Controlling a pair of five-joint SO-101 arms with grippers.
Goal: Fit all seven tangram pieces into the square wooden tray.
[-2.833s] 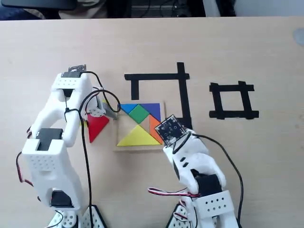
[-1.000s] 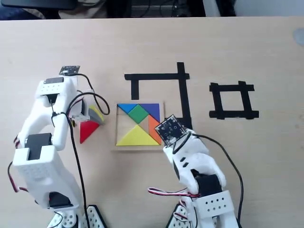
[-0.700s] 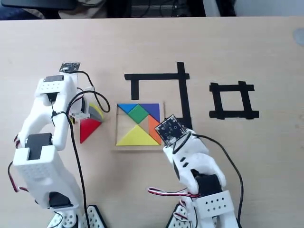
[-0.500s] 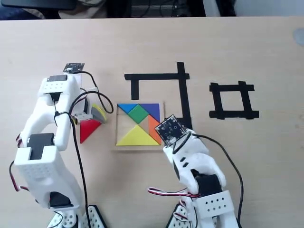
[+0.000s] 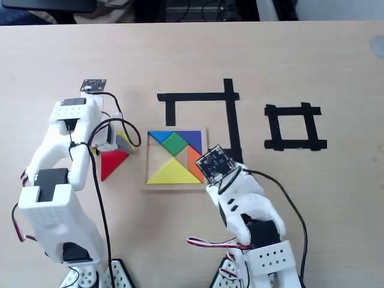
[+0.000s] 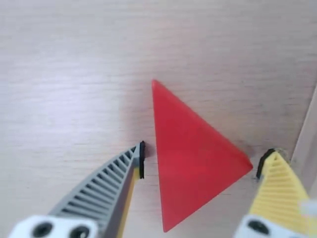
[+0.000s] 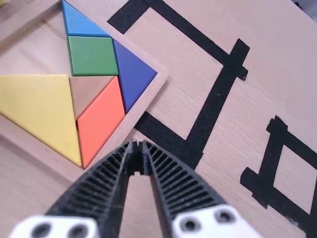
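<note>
Left end effector (image 6: 203,161) open, low over the counter (image 5: 270,60), its two fingers straddling the flat red triangle piece (image 6: 183,144). The grey finger (image 6: 124,171) sat just beside one edge and the yellow finger (image 6: 275,183) at the far corner; I could not tell whether either touched. The triangle lay flat on the counter, just outside the square wooden tray (image 5: 175,187), on my left arm's side. Right end effector (image 7: 137,158) closed on nothing, hovering by the tray corner nearest the black tape outline (image 5: 229,114). In the tray: large yellow triangle (image 5: 174,173), green square (image 5: 176,143), light blue triangle (image 7: 79,22), dark blue piece (image 7: 131,74), orange piece (image 7: 99,119), small tan triangle (image 7: 89,89).
</note>
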